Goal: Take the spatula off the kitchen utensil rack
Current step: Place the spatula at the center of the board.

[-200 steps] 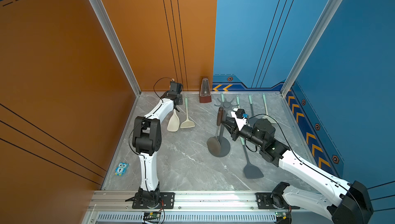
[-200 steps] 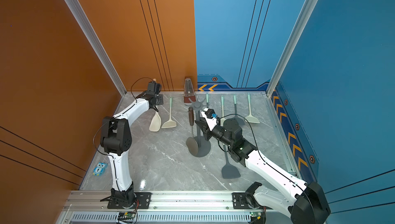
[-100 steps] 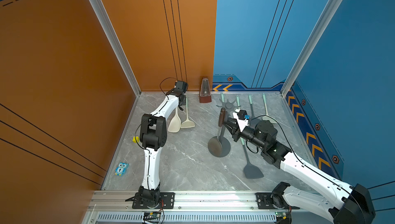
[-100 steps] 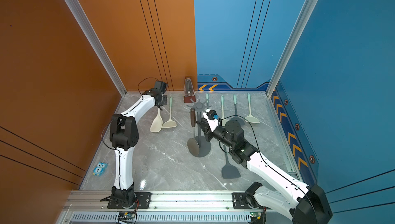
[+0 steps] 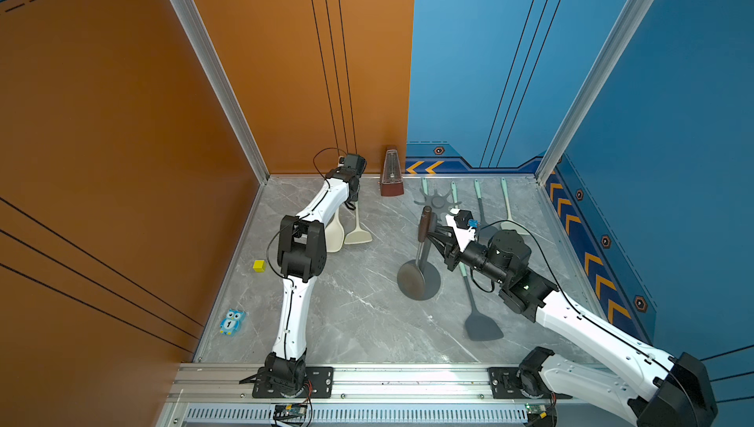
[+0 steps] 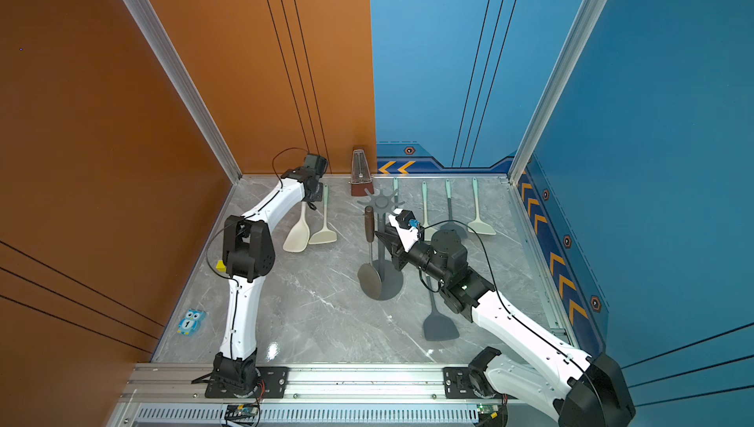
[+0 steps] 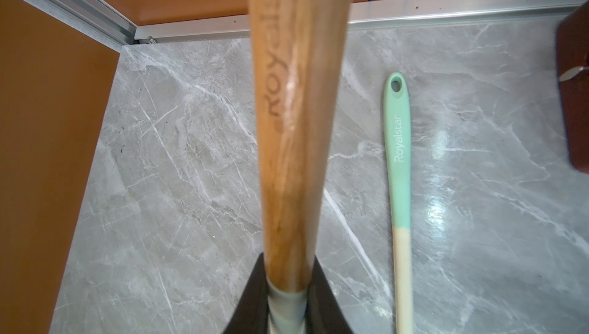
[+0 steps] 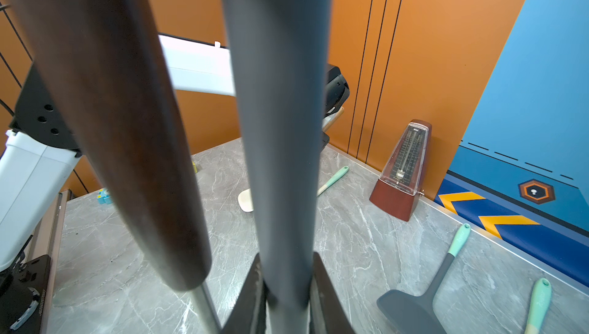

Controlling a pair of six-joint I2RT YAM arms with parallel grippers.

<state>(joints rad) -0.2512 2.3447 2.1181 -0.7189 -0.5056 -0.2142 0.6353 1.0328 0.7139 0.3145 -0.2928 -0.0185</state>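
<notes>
a grey marble table (image 5: 367,323) fills the floor between orange and blue walls. the left arm (image 5: 293,310) reaches to the back corner by the orange wall, and the right arm (image 5: 591,331) stretches in towards the middle.

the kitchen utensil rack (image 5: 436,202) stands upright near the table's centre, its round base flat on the marble. the right gripper (image 5: 433,237) is pinched onto the rack's grey pole about halfway up, one jaw on each side. a dark brown-handled utensil (image 5: 424,223) hangs from the crown just beside the pole, with its round metal head low over the base.

the left gripper (image 7: 288,262) is pressed tight on the wooden-handled spatula (image 7: 296,109), well apart from the rack. its cream head (image 5: 334,233) is under the left forearm. whether that head touches the marble cannot be told.

a cream turner (image 5: 358,235) with a mint handle lies flat just beside it. a dark grey turner (image 5: 481,327) lies near the front, with its handle running under the right arm. more mint-handled utensils (image 5: 506,200) lie along the back right.

a brown metronome (image 5: 391,178) stands against the back wall. a blue owl toy (image 5: 232,322) and a yellow cube (image 5: 258,265) sit near the left edge.
</notes>
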